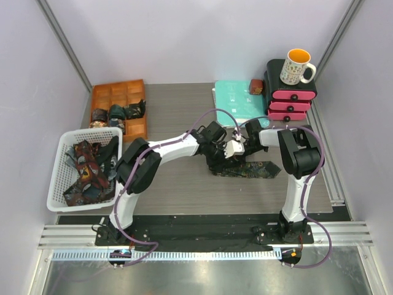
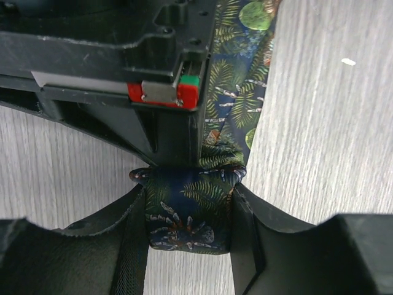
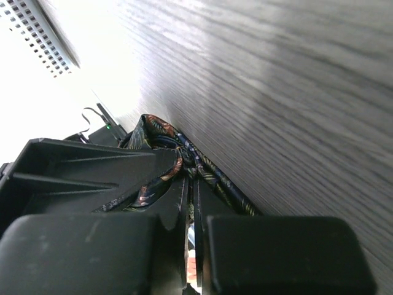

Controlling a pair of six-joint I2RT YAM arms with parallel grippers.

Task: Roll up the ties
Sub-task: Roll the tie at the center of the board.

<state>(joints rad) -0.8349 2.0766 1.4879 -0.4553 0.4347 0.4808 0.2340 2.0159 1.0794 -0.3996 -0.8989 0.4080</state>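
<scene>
Squeezing the rolled end of the tie [image 2: 184, 230], your left gripper [image 2: 188, 200] is holding it at the middle of the table [image 1: 184, 184]; your right gripper [image 3: 190, 209] is pinching the same tie's flat strip, jaws nearly together.

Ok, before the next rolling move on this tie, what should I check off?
1. Left gripper grips the rolled end: ok, its fingers press both sides.
2. Right gripper holds the tie: ok, shut on the fabric.
3. Unrolled length lies flat on the table: ok, straight in the top view.
4. Roll tight and even: cannot tell, the grippers hide most of it.
5. Grippers apart from each other: cannot tell, they sit very close together over the roll.
</scene>
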